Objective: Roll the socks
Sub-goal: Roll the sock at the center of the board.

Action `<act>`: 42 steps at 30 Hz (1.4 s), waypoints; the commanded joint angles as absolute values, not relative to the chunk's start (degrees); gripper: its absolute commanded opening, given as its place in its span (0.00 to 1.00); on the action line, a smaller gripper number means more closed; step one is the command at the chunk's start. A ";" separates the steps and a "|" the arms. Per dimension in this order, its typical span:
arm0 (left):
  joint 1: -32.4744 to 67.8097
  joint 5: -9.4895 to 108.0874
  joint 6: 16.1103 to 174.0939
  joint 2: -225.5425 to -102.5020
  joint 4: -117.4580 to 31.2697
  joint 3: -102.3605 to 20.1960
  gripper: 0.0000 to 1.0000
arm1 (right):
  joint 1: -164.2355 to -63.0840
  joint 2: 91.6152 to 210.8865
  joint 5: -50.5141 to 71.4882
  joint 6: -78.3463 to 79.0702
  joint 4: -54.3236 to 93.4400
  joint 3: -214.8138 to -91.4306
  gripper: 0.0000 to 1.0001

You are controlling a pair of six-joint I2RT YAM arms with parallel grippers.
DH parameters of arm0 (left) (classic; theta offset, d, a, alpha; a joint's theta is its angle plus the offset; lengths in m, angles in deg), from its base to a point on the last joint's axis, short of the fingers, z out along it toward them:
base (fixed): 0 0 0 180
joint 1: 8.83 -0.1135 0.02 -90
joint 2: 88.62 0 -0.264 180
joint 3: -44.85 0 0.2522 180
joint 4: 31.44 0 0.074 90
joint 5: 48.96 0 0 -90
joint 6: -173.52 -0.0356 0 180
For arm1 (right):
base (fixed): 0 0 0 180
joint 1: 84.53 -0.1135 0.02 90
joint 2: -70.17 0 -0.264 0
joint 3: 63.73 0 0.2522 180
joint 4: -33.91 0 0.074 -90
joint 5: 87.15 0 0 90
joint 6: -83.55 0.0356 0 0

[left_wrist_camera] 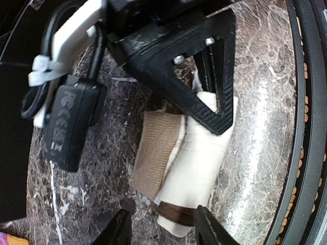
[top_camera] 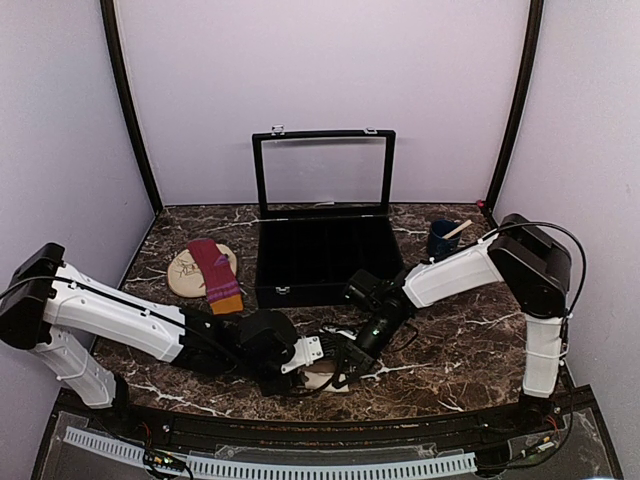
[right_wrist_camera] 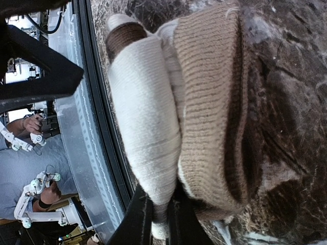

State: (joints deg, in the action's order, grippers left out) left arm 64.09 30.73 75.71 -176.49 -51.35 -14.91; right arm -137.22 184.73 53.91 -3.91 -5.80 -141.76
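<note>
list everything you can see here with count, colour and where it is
cream sock: 1, cream-beige with brown patches, folded over, near table edge
maroon sock: 1, maroon-purple with orange end, lying on the mat
mat: 1, tan oval, left of the case
case: 1, black, lid open, centre back
cup: 1, dark blue, back right
stick: 1, pale wood, in the cup
table: 1, dark marble
left tool: 1, black, open at the cream sock's brown-banded end
right tool: 1, black, shut on the cream sock
</note>
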 commanded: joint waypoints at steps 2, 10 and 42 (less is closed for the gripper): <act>64.55 33.58 71.62 -178.57 -53.59 -17.93 0.45 | -136.49 185.66 55.22 -3.46 -7.39 -143.09 0.00; 64.86 36.58 69.87 -181.47 -54.39 -19.74 0.46 | -136.23 186.27 55.81 -3.98 -8.14 -143.14 0.00; 63.41 43.57 68.19 -190.84 -59.59 -23.25 0.00 | -134.57 187.54 58.54 -3.97 -7.79 -144.47 0.19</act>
